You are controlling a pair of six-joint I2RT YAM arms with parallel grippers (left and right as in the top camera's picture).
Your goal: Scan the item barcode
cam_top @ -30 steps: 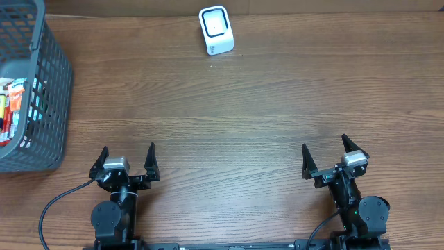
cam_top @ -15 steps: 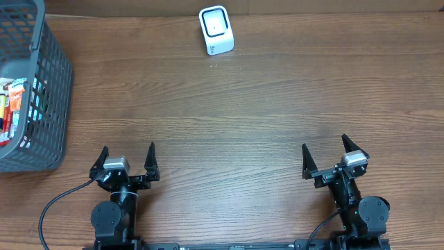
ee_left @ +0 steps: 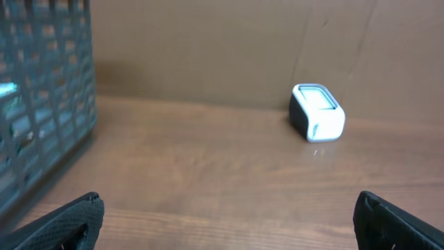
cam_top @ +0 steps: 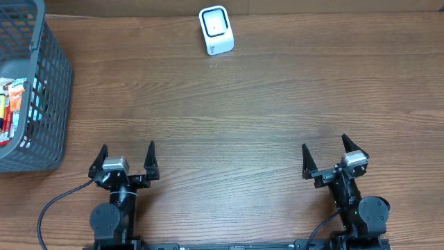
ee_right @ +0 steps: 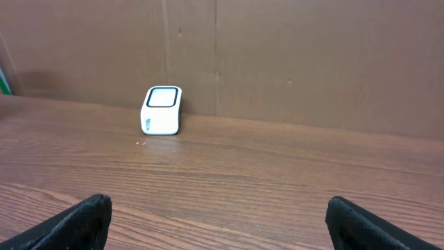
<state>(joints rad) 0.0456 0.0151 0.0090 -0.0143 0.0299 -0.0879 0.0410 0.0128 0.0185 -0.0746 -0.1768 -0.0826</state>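
Note:
A small white barcode scanner (cam_top: 216,29) with a dark-rimmed window stands at the table's far edge; it also shows in the left wrist view as the scanner (ee_left: 317,112) and in the right wrist view as the scanner (ee_right: 161,110). Packaged items (cam_top: 10,104) lie inside the grey mesh basket (cam_top: 52,76) at the far left. My left gripper (cam_top: 127,157) rests open at the near left with nothing between its fingers. My right gripper (cam_top: 325,155) stands open at the near right, also holding nothing. Both are far from the scanner, but the left one is close to the basket.
A brown cardboard wall (ee_right: 291,55) rises behind the table's far edge. The basket's mesh side (ee_left: 41,104) fills the left of the left wrist view. Bare wooden tabletop (cam_top: 229,118) lies between the grippers and the scanner.

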